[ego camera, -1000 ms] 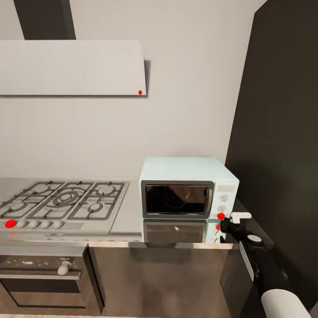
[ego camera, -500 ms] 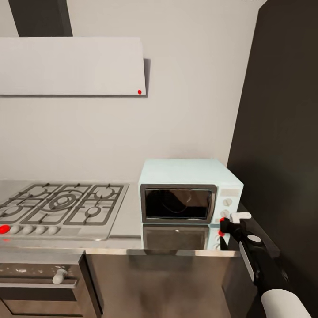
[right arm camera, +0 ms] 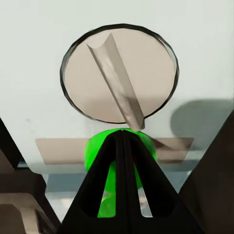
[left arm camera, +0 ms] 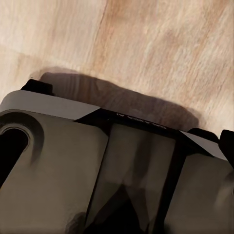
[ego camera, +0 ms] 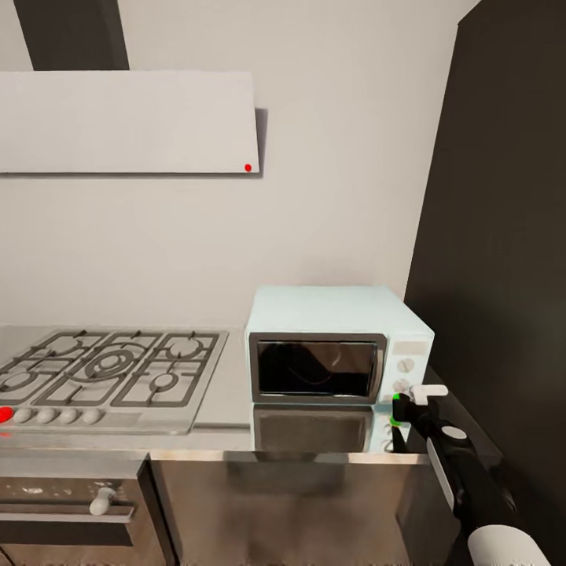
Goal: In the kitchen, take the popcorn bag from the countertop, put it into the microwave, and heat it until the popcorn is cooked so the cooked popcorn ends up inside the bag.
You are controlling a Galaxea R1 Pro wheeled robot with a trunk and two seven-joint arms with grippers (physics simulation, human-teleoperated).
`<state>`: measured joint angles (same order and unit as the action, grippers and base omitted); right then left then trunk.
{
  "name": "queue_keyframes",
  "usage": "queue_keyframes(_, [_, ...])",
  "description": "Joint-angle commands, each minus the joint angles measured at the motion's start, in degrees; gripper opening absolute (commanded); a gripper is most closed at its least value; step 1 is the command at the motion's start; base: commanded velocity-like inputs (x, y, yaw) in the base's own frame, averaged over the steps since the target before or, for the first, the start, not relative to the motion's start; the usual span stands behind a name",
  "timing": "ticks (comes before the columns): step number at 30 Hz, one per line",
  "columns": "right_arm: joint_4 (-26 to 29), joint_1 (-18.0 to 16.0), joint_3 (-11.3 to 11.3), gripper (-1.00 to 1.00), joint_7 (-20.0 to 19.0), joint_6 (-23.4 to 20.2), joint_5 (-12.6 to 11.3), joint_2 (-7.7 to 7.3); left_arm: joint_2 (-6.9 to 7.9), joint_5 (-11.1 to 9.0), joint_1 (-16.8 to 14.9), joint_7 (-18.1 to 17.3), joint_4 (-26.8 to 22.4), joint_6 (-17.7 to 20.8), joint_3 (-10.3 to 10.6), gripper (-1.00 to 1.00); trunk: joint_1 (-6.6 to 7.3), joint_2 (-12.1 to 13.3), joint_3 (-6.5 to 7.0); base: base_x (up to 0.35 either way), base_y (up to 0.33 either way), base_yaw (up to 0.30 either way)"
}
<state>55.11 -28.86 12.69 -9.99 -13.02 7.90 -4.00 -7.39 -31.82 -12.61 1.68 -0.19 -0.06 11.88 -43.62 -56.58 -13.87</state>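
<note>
The pale-blue microwave (ego camera: pixel 330 314) stands on the grey countertop (ego camera: pixel 228 397) with its dark glass door (ego camera: pixel 314 368) closed. Behind the glass I make out only dim shapes, so the popcorn bag and the popcorn are hidden. My right gripper (ego camera: pixel 399 410) is shut, its tips pressed against the white control panel below the round knobs. A green-lit button (right arm camera: pixel 97 151) glows at the fingertips (right arm camera: pixel 122 141), just under a round knob (right arm camera: pixel 119 73). The left wrist view faces light wood floor (left arm camera: pixel 161 44) and the robot's grey base (left arm camera: pixel 58 161).
A gas hob (ego camera: pixel 102 365) lies left of the microwave, with a built-in oven (ego camera: pixel 71 503) under it and a white hood (ego camera: pixel 126 122) above. A tall dark cabinet (ego camera: pixel 503 236) rises close on the right of my right arm.
The lit dot at my right gripper's tips went from red to green. The head view has drifted slightly; the gripper stays at the panel.
</note>
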Motion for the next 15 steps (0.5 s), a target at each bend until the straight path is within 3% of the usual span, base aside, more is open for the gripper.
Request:
queue_keyframes(1, [0.1, -1.7, 0.2, -1.00, -0.5, -0.3, 0.9, 0.03, -0.07, -0.6, 0.0, 0.2, 0.0, 0.0, 0.5, 1.00, -0.61, 0.0, -0.07, -0.237, 0.000, 0.000])
queue_keyframes(15, [0.7, -1.7, 0.2, -1.00, -0.8, -0.5, 1.2, -0.03, -0.33, -0.7, 0.0, 0.2, 0.0, 0.0, 0.6, 1.00, -0.61, 0.0, -0.07, -0.328, 0.000, 0.000])
